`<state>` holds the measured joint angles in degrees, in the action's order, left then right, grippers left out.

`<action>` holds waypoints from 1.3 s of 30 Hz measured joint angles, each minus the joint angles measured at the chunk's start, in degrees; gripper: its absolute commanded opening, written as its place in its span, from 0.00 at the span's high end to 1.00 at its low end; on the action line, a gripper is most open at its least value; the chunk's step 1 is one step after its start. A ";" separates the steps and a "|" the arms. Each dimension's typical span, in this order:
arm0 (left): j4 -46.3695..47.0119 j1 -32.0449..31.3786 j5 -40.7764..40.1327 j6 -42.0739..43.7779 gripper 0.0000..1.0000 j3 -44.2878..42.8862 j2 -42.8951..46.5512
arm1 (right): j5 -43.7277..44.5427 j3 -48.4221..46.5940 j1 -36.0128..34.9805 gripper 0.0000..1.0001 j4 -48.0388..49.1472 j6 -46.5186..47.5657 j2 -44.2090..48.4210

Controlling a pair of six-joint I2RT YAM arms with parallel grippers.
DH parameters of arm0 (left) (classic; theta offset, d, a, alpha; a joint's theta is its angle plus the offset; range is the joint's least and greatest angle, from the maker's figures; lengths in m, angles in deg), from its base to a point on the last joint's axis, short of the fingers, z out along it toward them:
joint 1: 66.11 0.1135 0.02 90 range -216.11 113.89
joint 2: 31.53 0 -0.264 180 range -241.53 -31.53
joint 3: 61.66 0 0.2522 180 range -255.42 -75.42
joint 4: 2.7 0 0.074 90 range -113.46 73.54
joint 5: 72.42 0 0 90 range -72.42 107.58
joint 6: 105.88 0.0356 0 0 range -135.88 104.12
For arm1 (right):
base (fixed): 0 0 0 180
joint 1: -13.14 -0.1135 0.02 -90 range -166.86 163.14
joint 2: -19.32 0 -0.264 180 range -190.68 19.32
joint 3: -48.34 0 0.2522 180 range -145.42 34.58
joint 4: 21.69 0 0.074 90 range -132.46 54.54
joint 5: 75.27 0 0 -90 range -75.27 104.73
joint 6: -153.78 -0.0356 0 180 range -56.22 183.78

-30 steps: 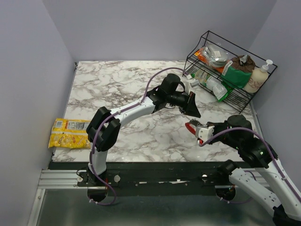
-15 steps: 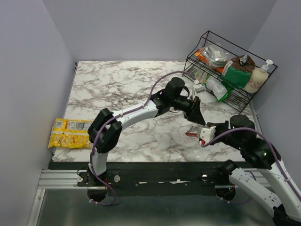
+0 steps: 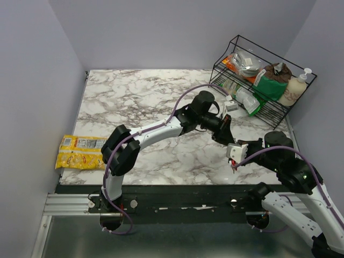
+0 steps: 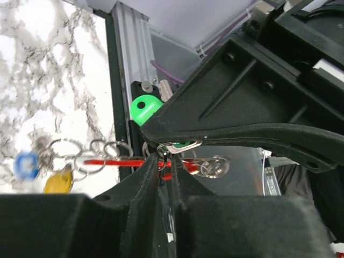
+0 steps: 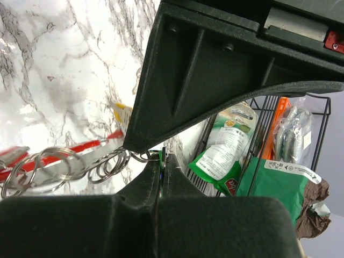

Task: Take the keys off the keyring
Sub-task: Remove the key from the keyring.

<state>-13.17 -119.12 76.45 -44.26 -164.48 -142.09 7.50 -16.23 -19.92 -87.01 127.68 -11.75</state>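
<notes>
My two grippers meet above the marble table's near right part. The right gripper is shut on the thin edge of a green key. The left gripper has its jaws nearly together, pinching a small metal split ring right by that key. The red bar of the keyring hangs between them, strung with several split rings. A blue key and a yellow key dangle from its far end. From above, the arms hide almost all of this.
A black wire rack with snack bags stands at the back right, and a soap bottle is at its end. A yellow snack packet lies at the table's left edge. The metal rail runs along the near edge.
The left gripper has swung right and toward the near edge until it meets the right gripper. The right gripper has barely moved, and the red keyring is now mostly hidden from above.
</notes>
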 measured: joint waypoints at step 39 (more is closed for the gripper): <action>27.08 0.44 6.84 -18.69 0.84 6.75 0.63 | 0.72 -3.30 0.55 0.99 2.43 -5.55 -0.09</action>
<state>13.91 -118.68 83.29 -62.95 -157.72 -141.46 8.22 -19.53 -19.38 -84.58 122.13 -11.84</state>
